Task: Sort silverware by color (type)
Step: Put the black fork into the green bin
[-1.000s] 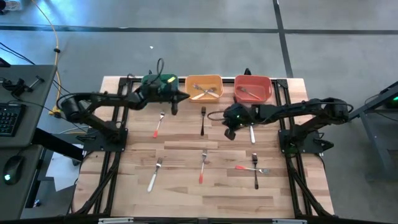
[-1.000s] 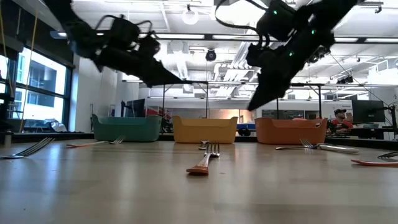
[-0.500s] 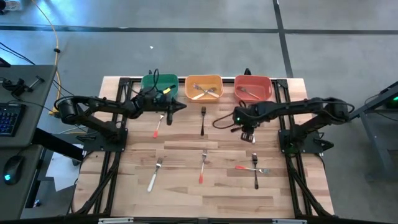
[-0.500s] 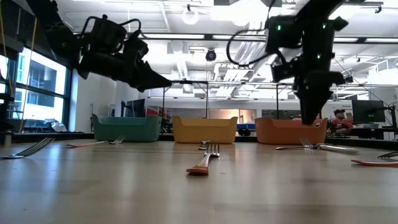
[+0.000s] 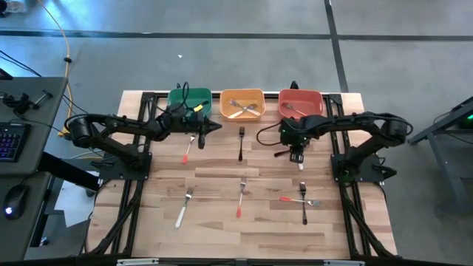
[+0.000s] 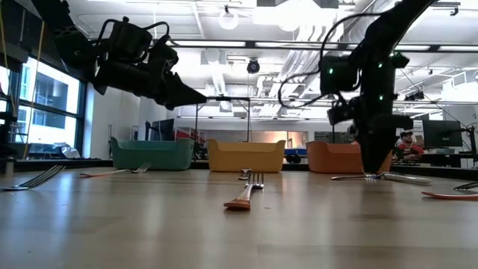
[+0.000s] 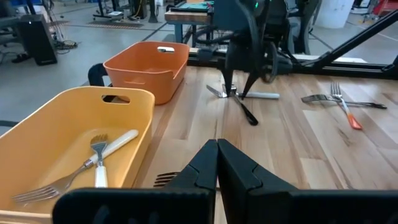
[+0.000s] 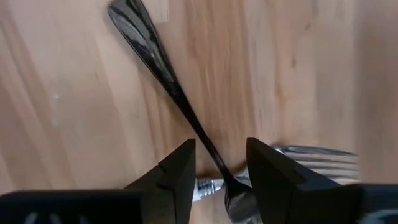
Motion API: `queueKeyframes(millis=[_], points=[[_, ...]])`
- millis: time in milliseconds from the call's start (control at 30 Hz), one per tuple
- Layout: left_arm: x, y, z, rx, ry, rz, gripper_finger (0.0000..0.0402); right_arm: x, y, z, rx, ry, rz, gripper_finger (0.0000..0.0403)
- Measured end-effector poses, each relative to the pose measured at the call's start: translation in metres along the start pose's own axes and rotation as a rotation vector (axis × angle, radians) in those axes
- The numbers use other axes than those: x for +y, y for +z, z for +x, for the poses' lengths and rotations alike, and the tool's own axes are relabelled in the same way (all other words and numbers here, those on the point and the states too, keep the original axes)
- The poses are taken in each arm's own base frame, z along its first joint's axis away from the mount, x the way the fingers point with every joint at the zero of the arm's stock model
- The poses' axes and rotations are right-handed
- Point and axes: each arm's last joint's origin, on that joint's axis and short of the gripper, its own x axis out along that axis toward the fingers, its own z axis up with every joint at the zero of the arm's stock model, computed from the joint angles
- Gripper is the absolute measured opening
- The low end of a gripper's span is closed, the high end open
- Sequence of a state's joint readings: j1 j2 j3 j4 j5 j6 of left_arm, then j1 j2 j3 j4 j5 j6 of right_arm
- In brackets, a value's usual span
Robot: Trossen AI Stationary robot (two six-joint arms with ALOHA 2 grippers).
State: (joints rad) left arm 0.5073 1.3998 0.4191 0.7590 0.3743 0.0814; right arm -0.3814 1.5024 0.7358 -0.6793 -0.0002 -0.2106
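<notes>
My right gripper (image 8: 221, 171) stands open, pointing down over two crossed forks right of the table's middle (image 5: 299, 164). Its fingers straddle the neck of the black fork (image 8: 180, 99), which lies across a white-handled fork (image 8: 317, 158). Whether they touch it does not show. My left gripper (image 5: 216, 126) hangs shut and holds nothing above the table near the green bin (image 5: 189, 98). More silverware lies on the wood: a red-handled fork (image 5: 188, 148), a black fork (image 5: 241, 144), a white-handled fork (image 5: 183, 208), a red fork (image 5: 241, 199) and a crossed red and black pair (image 5: 301, 201).
Three bins stand along the far edge: green, orange (image 5: 242, 103) with two white-handled forks, and red (image 5: 300, 103) with one fork. Black frame rails (image 5: 140, 170) run along the table's left and right sides. Bare wood lies at the near edge.
My right gripper has swung toward the table's right edge, turned from a slant to point straight down, dropped to the crossed forks and opened. My left gripper has drawn back a little from over the green bin toward the near edge, still shut.
</notes>
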Motion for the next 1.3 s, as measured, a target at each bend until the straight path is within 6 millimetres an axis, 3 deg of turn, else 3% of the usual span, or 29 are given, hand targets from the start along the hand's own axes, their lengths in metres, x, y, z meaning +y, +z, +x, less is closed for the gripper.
queueKeyframes(millis=[200,500,933,1300], points=[[0.000,-0.002,0.000,0.022,-0.002,-0.009,0.0001,-0.007,0.002,0.018,0.094,0.032,-0.004,0.0106],[-0.003,-0.003,0.001,0.027,-0.013,-0.009,0.0001,-0.011,0.015,0.008,0.087,0.060,0.008,0.0006],[-0.007,-0.005,0.002,0.057,-0.032,-0.044,0.0001,-0.020,0.038,-0.011,-0.129,0.215,0.132,0.0001],[-0.018,-0.011,0.004,0.127,-0.074,-0.188,0.0007,-0.015,0.070,-0.028,-0.476,0.330,0.139,0.0000]])
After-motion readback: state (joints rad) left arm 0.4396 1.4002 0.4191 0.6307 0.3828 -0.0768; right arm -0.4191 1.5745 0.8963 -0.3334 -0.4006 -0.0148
